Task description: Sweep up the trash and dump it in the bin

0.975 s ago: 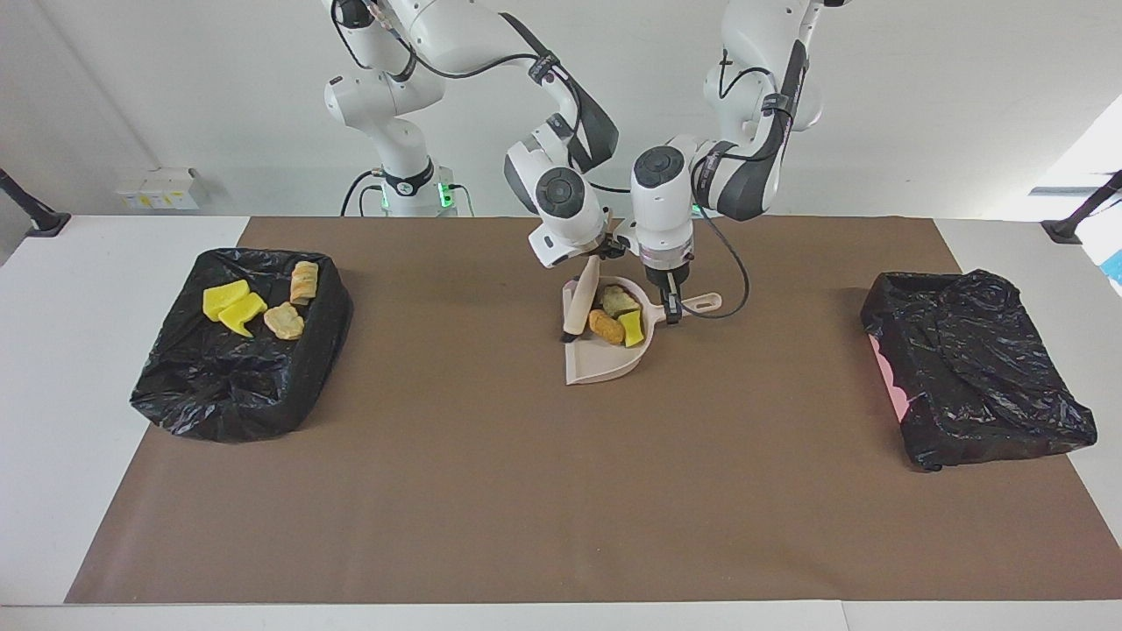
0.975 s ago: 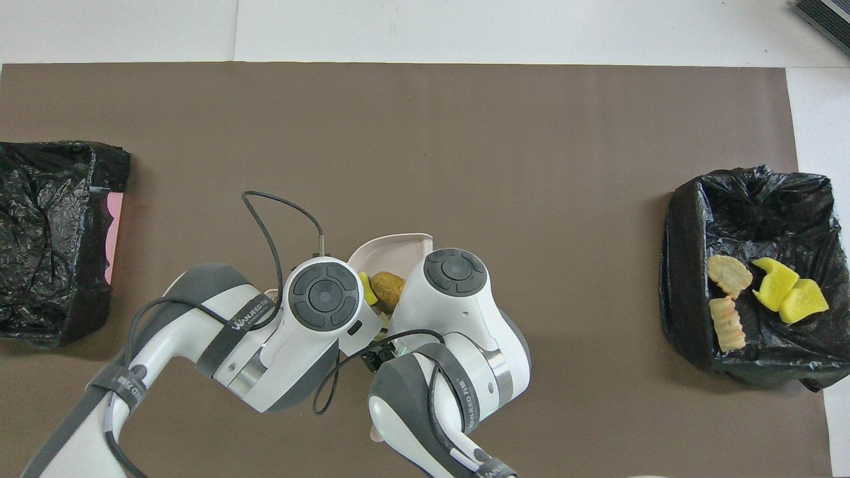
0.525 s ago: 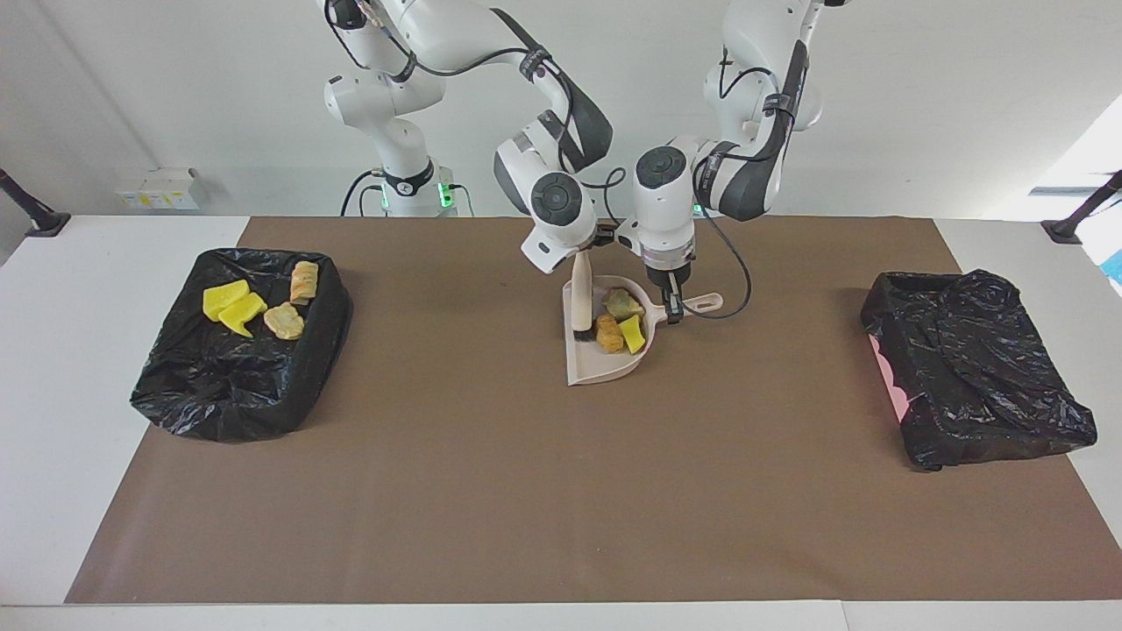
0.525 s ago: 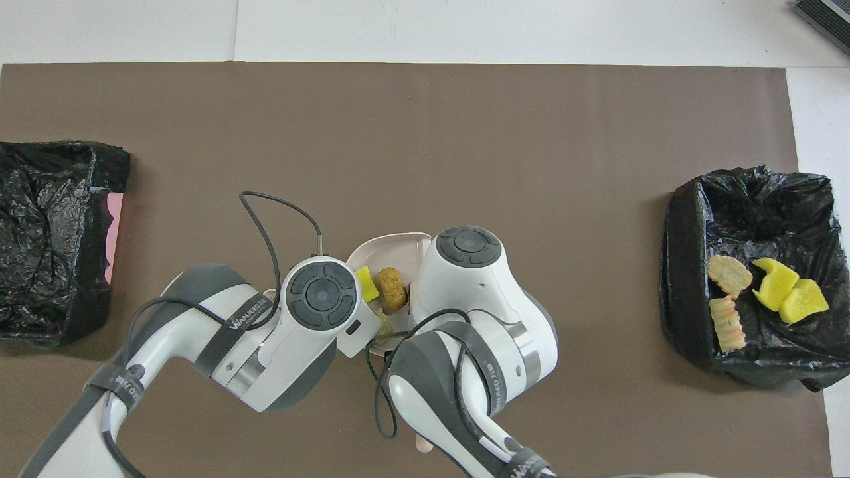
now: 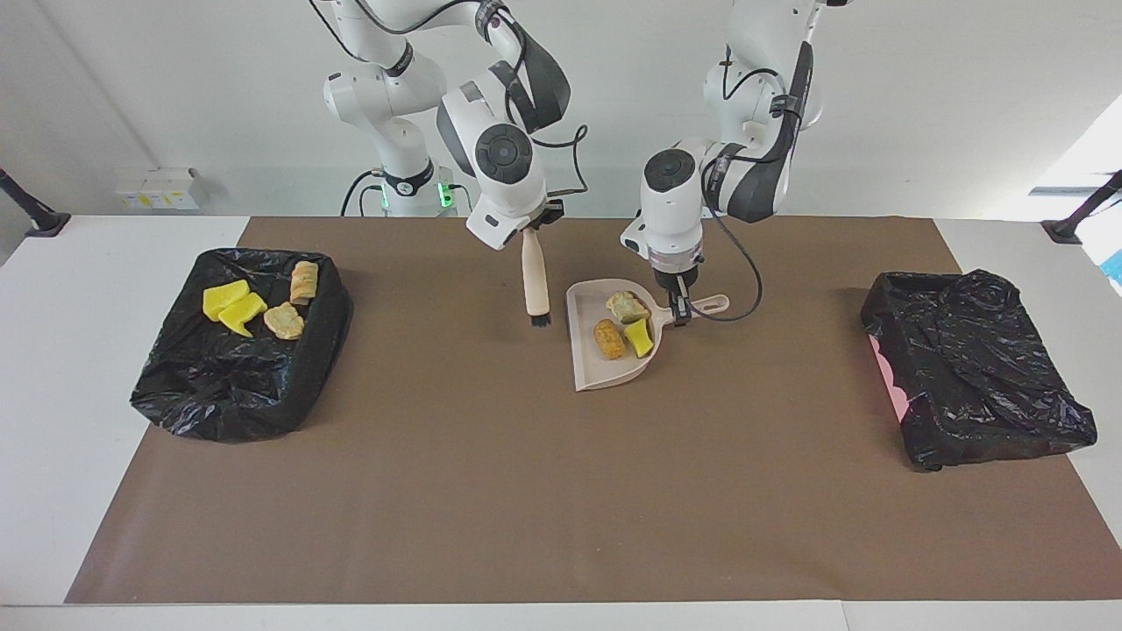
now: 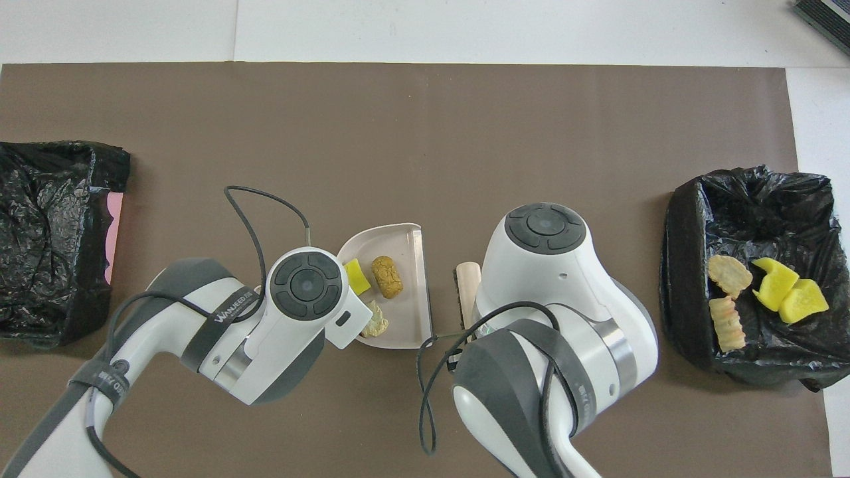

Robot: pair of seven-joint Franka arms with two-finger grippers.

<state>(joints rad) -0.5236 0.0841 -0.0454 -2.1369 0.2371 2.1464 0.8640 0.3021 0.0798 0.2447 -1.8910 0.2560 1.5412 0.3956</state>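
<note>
A pale pink dustpan [image 5: 596, 372] lies mid-table on the brown mat and holds three pieces of trash: a pale tan chunk [image 5: 627, 305], a brown lump [image 5: 608, 338] and a green-and-yellow sponge piece [image 5: 640, 336]. My left gripper [image 5: 678, 308] is shut on the dustpan's handle. My right gripper [image 5: 530, 232] is shut on a brush [image 5: 533, 285], which hangs bristles down over the mat beside the pan's open edge. In the overhead view the dustpan [image 6: 417, 259], the brown lump [image 6: 387, 276] and the brush tip [image 6: 467, 279] show, and the wrists hide both grippers.
A black-bagged bin [image 5: 219, 403] at the right arm's end of the table holds several scraps, yellow sponge pieces [image 5: 232, 305] and tan chunks [image 5: 285, 320]; it also shows in the overhead view [image 6: 677, 299]. A second black-bagged bin [image 5: 973, 377] stands at the left arm's end.
My right gripper lifted the brush out of the dustpan and carried it toward the right arm's end. The dustpan shifted slightly toward the left arm's end, with the trash still in it.
</note>
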